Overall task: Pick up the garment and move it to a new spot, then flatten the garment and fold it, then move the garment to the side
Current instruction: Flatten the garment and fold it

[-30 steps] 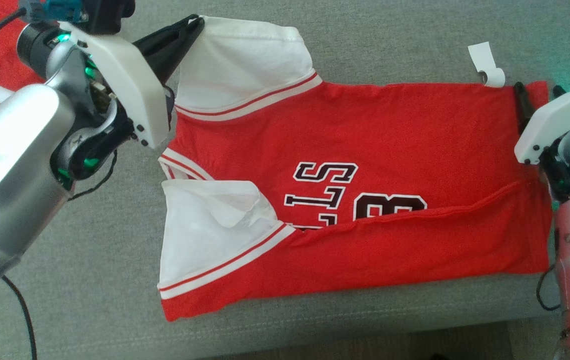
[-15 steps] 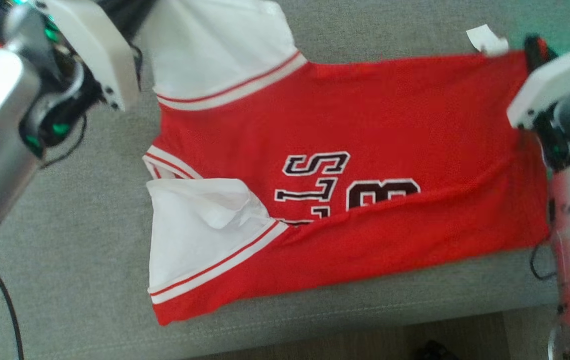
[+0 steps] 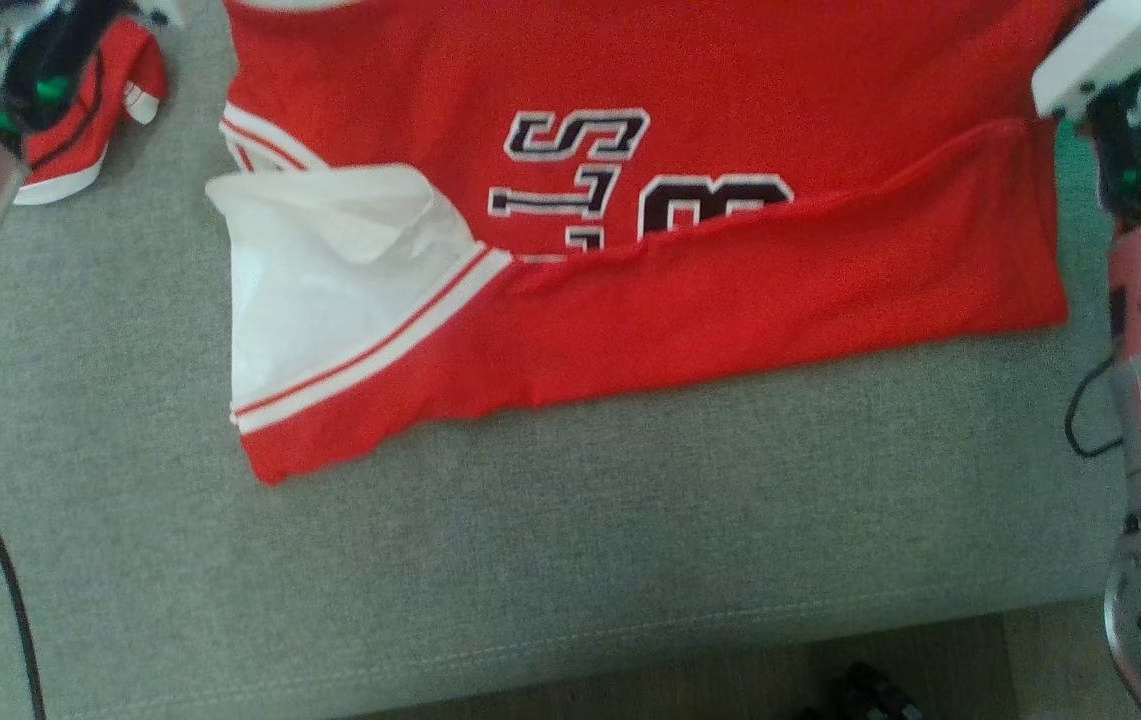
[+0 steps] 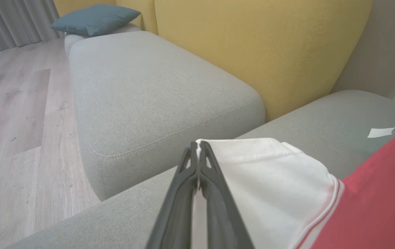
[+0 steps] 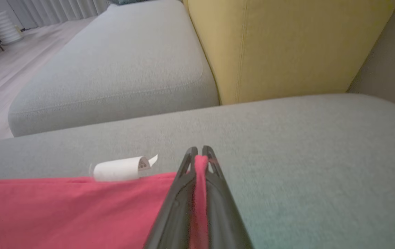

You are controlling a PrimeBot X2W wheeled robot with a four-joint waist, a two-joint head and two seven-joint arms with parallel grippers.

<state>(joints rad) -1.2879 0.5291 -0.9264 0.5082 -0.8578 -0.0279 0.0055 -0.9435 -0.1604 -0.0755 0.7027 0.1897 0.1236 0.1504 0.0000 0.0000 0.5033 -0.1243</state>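
Left wrist view shows the left gripper (image 4: 197, 147) with its two dark fingers pressed together on the edge of a white sleeve (image 4: 270, 173), which spreads away to the right of the jaws. The sleeve belongs to the red fabric garment with black lettering (image 3: 750, 290), which stretches across the grey fabric sofa seat (image 3: 550, 560) between both grippers, its near edge folded over. Right wrist view has the right gripper (image 5: 199, 152) clamped on a red corner, with a curled white paper tag (image 5: 121, 169) just left of the jaws.
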